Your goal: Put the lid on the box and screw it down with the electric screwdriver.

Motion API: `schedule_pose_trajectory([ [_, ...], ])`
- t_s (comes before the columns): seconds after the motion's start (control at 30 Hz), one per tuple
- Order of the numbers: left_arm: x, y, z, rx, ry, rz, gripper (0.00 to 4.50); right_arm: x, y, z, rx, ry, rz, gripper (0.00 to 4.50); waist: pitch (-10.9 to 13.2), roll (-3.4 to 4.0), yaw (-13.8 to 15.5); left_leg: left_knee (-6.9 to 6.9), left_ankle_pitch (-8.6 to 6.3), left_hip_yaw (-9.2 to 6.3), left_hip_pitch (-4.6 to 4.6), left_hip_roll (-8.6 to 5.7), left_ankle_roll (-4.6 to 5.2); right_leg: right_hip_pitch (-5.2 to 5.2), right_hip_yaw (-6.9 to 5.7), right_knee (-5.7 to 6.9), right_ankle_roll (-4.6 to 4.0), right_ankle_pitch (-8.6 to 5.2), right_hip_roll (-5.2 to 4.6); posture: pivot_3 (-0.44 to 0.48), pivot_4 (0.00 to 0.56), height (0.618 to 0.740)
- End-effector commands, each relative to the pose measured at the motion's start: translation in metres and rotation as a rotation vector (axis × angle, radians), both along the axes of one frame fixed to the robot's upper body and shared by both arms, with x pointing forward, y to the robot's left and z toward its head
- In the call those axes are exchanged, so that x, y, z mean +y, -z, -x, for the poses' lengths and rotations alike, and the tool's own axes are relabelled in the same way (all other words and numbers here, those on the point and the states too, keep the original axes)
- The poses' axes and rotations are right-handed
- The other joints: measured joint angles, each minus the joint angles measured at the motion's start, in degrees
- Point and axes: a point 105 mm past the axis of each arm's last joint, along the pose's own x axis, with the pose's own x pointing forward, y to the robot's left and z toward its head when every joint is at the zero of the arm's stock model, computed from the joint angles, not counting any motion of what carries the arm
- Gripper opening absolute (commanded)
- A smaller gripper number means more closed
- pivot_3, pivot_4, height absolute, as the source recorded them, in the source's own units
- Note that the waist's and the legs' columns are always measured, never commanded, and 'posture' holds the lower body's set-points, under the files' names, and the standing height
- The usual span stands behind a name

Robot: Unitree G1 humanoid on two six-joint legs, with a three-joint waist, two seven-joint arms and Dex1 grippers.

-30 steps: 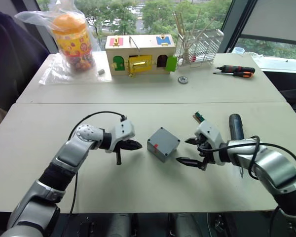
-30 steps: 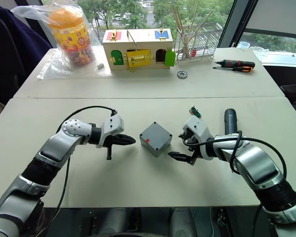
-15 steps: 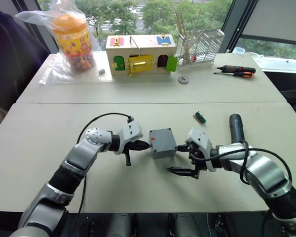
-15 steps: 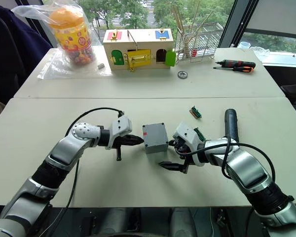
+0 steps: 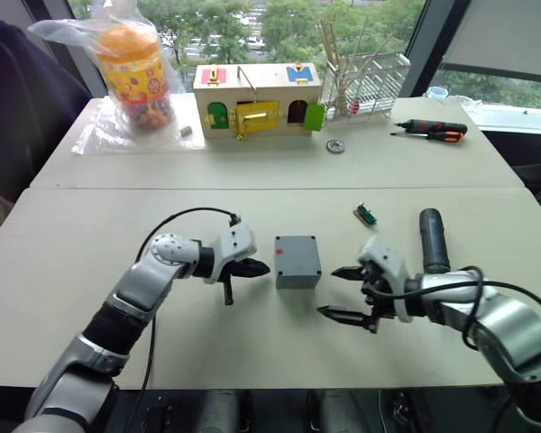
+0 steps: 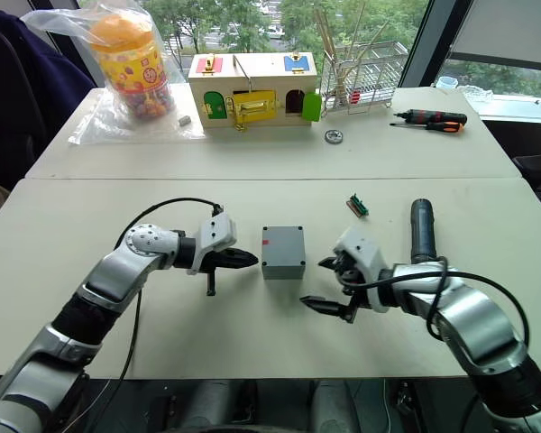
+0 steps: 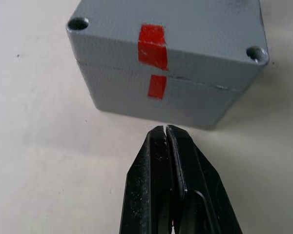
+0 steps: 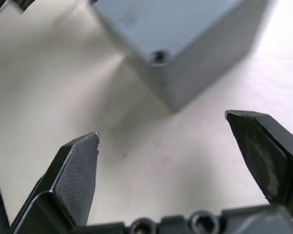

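The box (image 5: 298,261) sits between the two grippers on the pale table (image 5: 90,298), a small grey cube with the lid (image 7: 166,36) already seated on it, a thin seam running round the join. A strip of red tape crosses that seam on the side facing the left gripper (image 5: 263,267), and there are round screw holes at the lid's corners. The left gripper's fingers are pressed together, holding nothing, their tips just short of the box's red-marked side. The right gripper (image 5: 341,292) is on the box's other side, a little farther off, its fingers spread wide and empty. The electric screwdriver (image 5: 432,241), thick and black, lies flat just beyond the right gripper. A small green part (image 5: 365,214) rests past it. Far from both grippers, on a second table, stand a wooden box with coloured doors (image 5: 257,97), a bagged jar of sweets (image 5: 132,72), a wire rack (image 5: 370,77) and an orange-and-black hand screwdriver (image 5: 430,130), with windows and trees behind
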Motion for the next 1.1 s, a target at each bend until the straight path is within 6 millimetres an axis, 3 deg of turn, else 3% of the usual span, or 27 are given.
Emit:
schedule_pose_trajectory([
  [0.03,0.006,-0.034,0.005,-0.018,0.012,0.119,0.0,-0.021,-0.033,-0.004,-0.104,0.12,-0.107,4.42,0.0,0.0,0.0,0.0,0.0,-0.01,0.0,0.01,0.0,0.0,0.0,0.0,0.0,0.0,0.0,0.0,0.15,0.711],
  [0.17,-0.002,-0.068,0.006,0.008,0.011,0.288,0.0,-0.049,-0.034,-0.023,-0.198,0.294,-0.134,4.42,0.0,-0.02,0.2,0.04,0.0,-0.08,0.01,0.0,0.0,0.08,-0.03,0.0,0.0,0.0,-0.01,0.0,0.15,0.711],
  [0.33,-0.014,-0.069,0.009,0.015,0.031,0.287,0.0,-0.061,-0.022,-0.042,-0.265,0.391,-0.137,4.42,0.0,0.0,-0.1,0.0,0.0,-0.03,0.04,-0.04,0.0,0.08,-0.02,0.03,0.0,0.0,0.0,0.0,0.15,0.711],
  [0.47,-0.02,-0.066,0.01,0.015,0.033,0.284,0.0,-0.062,-0.013,-0.055,-0.289,0.42,-0.128,3.39,0.0,0.0,-0.1,-0.02,0.02,-0.01,0.04,-0.04,-0.03,0.07,-0.02,0.03,0.0,0.0,0.09,0.0,0.15,0.711],
  [0.57,-0.019,-0.064,0.012,0.02,0.033,0.275,0.0,-0.06,-0.009,-0.059,-0.284,0.418,-0.138,2.2,0.0,-0.01,0.0,-0.01,0.02,0.0,0.05,-0.02,-0.04,0.07,0.0,0.03,0.0,0.0,0.09,0.0,0.15,0.711],
  [0.63,-0.018,-0.063,0.012,0.022,0.03,0.272,0.0,-0.06,-0.007,-0.06,-0.279,0.416,-0.139,1.17,0.0,0.0,0.0,-0.02,0.02,0.0,0.05,-0.02,-0.04,0.07,-0.01,0.03,0.0,0.0,0.09,0.0,0.15,0.711],
  [1.1,-0.017,-0.057,0.012,0.011,0.032,0.246,0.0,-0.061,0.005,-0.062,-0.25,0.433,-0.119,1.17,0.0,0.0,0.0,-0.01,0.03,0.0,0.05,-0.02,-0.05,0.08,-0.01,0.02,0.0,0.0,0.08,0.0,0.15,0.711],
])
